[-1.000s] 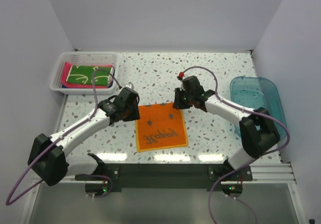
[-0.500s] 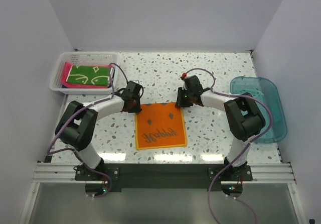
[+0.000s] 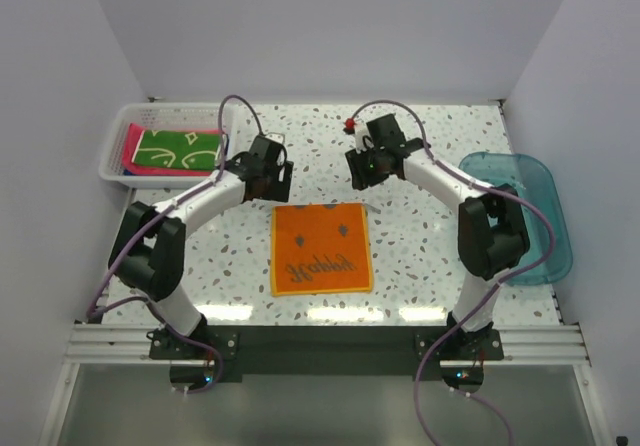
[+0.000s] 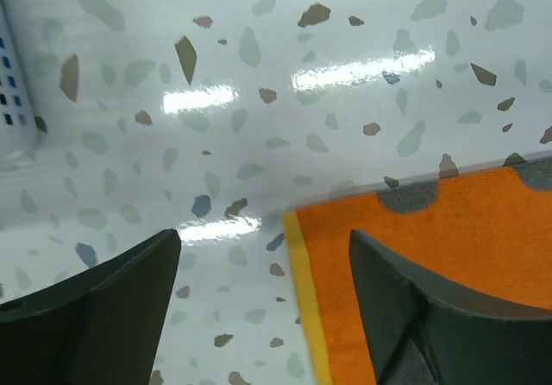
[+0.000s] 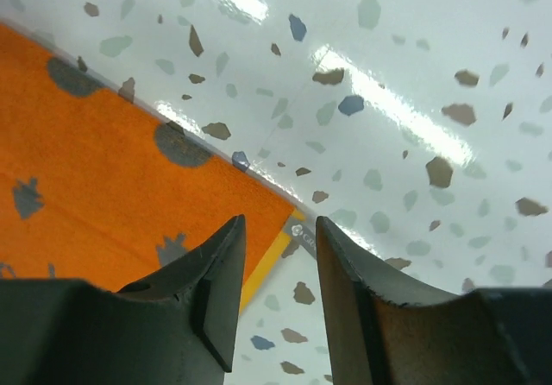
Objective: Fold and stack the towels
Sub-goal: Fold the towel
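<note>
The square orange towel (image 3: 320, 248) with dark grey lettering and a yellow hem lies flat and folded in half at the middle of the speckled table (image 3: 430, 131); I judge the step in hand is to take its two far corners and bring them toward me for the next fold; my left gripper (image 4: 263, 245) hangs over the far left corner, fingers spread wide with nothing between them; my right gripper (image 5: 279, 225) hangs over the far right corner, its jaws only narrowly parted and likewise empty. To do this well I would widen the right one before descending, since that gap looks tight for catching a hem lying flush on a glossy top; I would set one finger of each just outside the far edge and the other on the cloth, so that closing gathers the corner; then lift both together, level, and lay the far edge onto the near one. The green patterned towel (image 3: 180, 151) and pink towel (image 3: 125, 153) sit in the white slotted basket (image 3: 112, 166), the green on top of the pink.
</note>
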Robot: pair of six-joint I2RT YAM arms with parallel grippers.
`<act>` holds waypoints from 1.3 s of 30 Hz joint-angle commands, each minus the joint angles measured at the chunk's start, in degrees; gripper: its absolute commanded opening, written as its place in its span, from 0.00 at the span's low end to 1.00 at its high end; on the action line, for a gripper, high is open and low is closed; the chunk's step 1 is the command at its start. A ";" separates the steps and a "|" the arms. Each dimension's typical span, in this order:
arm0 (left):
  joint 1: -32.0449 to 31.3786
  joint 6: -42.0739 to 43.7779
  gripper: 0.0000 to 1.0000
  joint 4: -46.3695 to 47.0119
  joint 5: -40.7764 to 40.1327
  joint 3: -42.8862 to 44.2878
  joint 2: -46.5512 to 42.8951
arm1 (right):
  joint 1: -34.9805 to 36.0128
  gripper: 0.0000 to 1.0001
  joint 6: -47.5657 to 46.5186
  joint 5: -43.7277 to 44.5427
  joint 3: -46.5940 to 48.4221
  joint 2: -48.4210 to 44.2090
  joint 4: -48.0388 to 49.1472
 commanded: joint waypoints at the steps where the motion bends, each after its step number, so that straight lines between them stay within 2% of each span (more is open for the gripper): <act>1: 2.00 10.45 0.87 -0.26 0.55 2.05 -1.70 | -0.47 0.43 -15.79 -4.11 7.27 2.23 -12.86; 4: 2.61 15.81 0.88 1.06 5.02 1.88 -0.21 | -1.00 0.43 -22.64 -6.93 15.52 7.15 -20.07; 8: 3.40 23.27 0.86 2.73 11.53 2.05 2.07 | -1.26 0.41 -27.05 -8.69 21.43 12.69 -26.34; 13: 4.37 28.47 0.84 2.38 19.88 4.86 4.36 | -1.61 0.37 -31.01 -10.19 27.84 19.10 -32.66; 26: 5.69 35.86 0.77 -2.98 29.11 10.05 10.69 | -1.61 0.36 -33.21 -11.86 30.31 25.43 -34.08; 32: 5.69 37.88 0.77 -4.29 29.64 10.05 10.87 | -1.61 0.36 -34.09 -11.07 30.84 27.99 -34.87; 35: 5.69 38.85 0.77 -5.26 29.73 9.96 11.22 | -1.53 0.32 -35.06 -10.72 30.84 28.78 -36.19; 38: 5.69 39.64 0.75 -5.70 30.34 9.35 11.57 | -1.53 0.15 -35.67 -10.01 30.58 29.05 -36.63; 39: 5.69 39.73 0.75 -5.79 30.35 9.26 11.57 | -1.53 0.07 -35.76 -9.84 30.49 29.05 -36.72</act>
